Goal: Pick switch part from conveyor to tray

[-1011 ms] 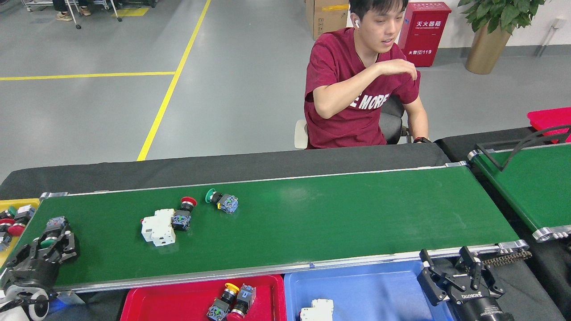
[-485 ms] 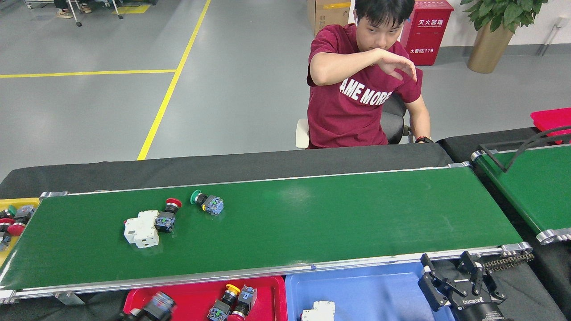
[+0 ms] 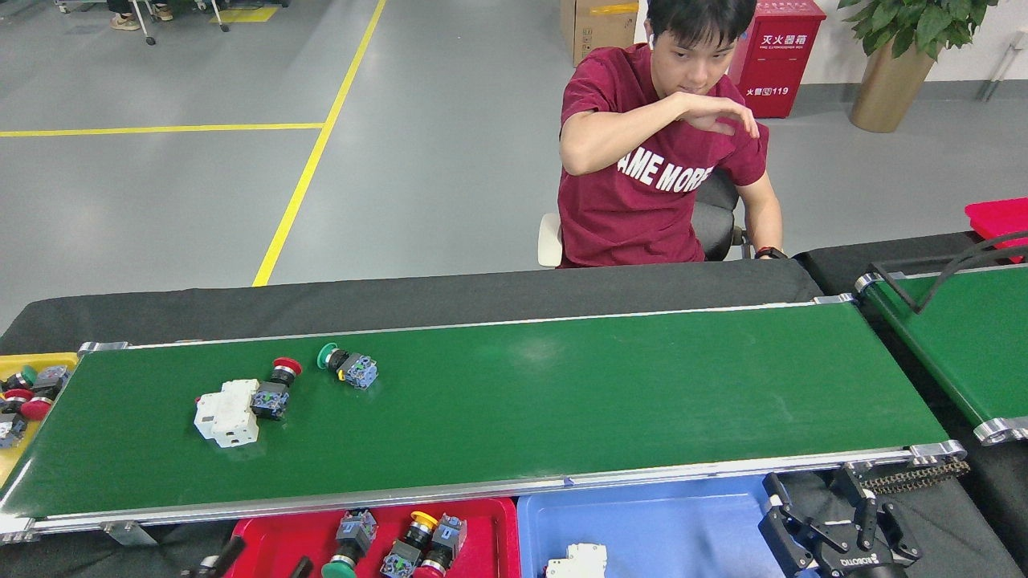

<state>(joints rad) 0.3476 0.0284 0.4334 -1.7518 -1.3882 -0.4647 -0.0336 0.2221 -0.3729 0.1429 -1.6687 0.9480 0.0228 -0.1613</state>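
Head view: red tray (image 3: 265,538) holds three button switches (image 3: 426,543), blue tray (image 3: 658,522) a white breaker (image 3: 576,562)

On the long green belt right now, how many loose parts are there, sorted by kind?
White breaker blocks: 1
Red-capped push buttons: 1
Green-capped push buttons: 1
Total on the conveyor: 3
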